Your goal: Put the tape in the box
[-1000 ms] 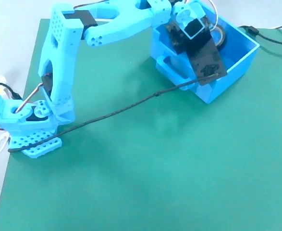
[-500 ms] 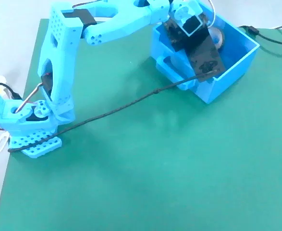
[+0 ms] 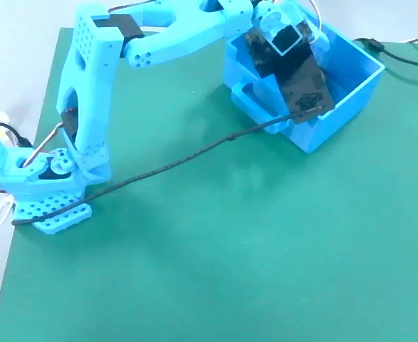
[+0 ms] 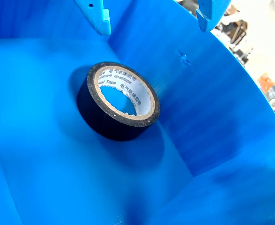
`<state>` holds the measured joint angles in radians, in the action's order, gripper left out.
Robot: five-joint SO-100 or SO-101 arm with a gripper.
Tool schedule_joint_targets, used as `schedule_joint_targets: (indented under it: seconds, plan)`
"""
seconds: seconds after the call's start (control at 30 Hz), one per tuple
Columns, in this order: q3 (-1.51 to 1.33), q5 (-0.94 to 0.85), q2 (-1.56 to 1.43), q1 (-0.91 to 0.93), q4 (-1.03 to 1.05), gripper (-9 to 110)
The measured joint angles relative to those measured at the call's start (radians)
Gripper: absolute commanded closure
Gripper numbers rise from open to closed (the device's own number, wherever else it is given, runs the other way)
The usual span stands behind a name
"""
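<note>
Broadly, a green mat (image 3: 216, 256) covers the table, and the light-blue arm (image 3: 95, 92) reaches from its base at the left of the fixed view across to the box (image 3: 351, 92) at the upper right. A dark cable (image 3: 180, 162) trails over the mat from the base toward the box's near wall. The arm's wrist hangs over the box's opening and hides most of the inside in that view.

Inside, the wrist view shows the box's blue floor (image 4: 43, 154) and the tape (image 4: 117, 101) resting on it, slightly tipped, its pale core hole facing up toward the camera. The roll lies close to one wall, as far as can be seen.

Above it, the gripper (image 4: 152, 24) is partly open, its two fingertips (image 4: 100, 21) apart and holding nothing. The tape sits just below and slightly left of the gap between them, untouched. Judging from this, the tape is delivered; what remains is a straight lift upward, away from the roll and clear of the box rim.
</note>
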<state>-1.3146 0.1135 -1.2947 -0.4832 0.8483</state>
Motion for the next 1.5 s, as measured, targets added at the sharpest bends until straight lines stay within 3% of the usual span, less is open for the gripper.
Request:
schedule_joint_targets:
  seconds: [0.4, 0.67, 1.2, 1.5]
  plan:
    - [0.0, 0.0, -0.032, 0.032, 0.046, 75]
    - [0.0, -0.025, -0.216, 0.075, 0.15, 75]
    - [0.003, -0.071, -0.658, 0.411, 0.535, 75]
    - [-0.215, -0.086, -0.963, 0.578, 0.557, 75]
